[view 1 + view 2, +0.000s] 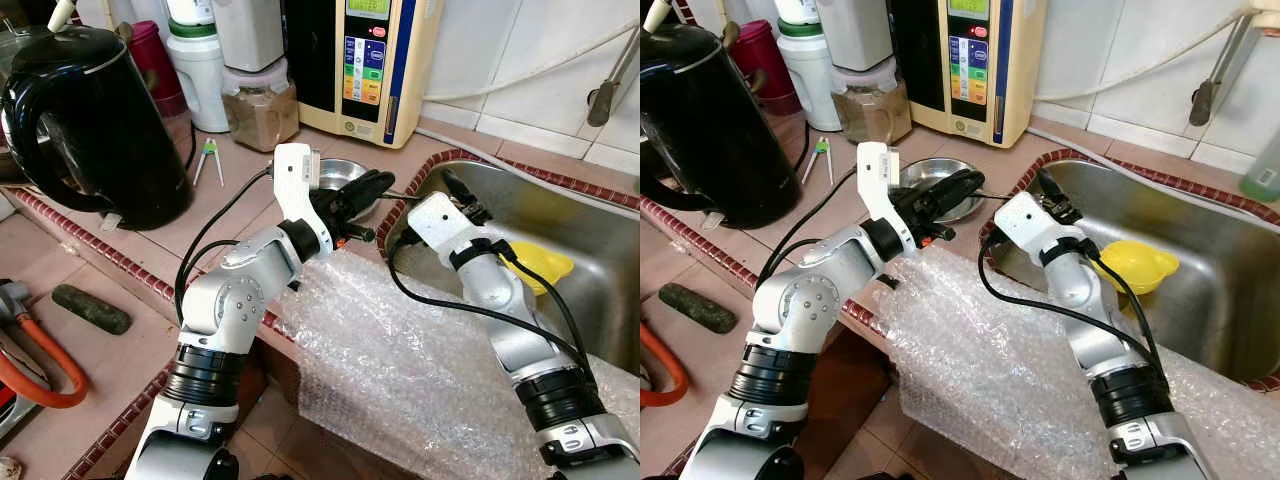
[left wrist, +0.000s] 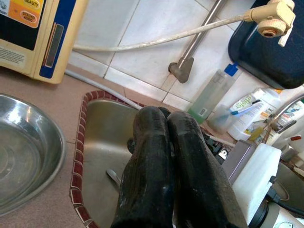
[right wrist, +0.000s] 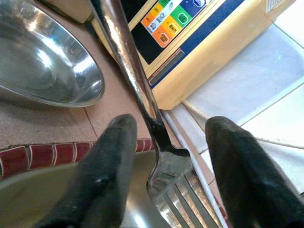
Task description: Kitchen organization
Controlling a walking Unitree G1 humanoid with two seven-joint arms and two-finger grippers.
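At the sink's (image 1: 600, 250) near corner, the right pincer (image 3: 166, 166) stood wide open, a fork between its fingers, ungripped. The left pincer (image 2: 166, 156) was shut on the fork's handle beside the steel bowl (image 1: 335, 175). Seemingly the handover to the right pincer; closing squarely on the fork would come next.

On the tabletop (image 1: 230, 190) there is one black kettle (image 1: 85, 120), one steel bowl (image 1: 940, 185), one cream machine (image 1: 365, 65) with coloured buttons, one jar (image 1: 260, 110) of brown powder and one pair of small tongs (image 1: 210, 160). One metal fork is held up by the left hand at the one sink (image 1: 1220, 270), and inside it lies one yellow thing (image 1: 1140, 265). One sheet of bubble wrap (image 1: 990, 370) hangs over the edge. There are two robot arms, so two hands: left hand (image 1: 375, 185), right hand (image 3: 171, 166).
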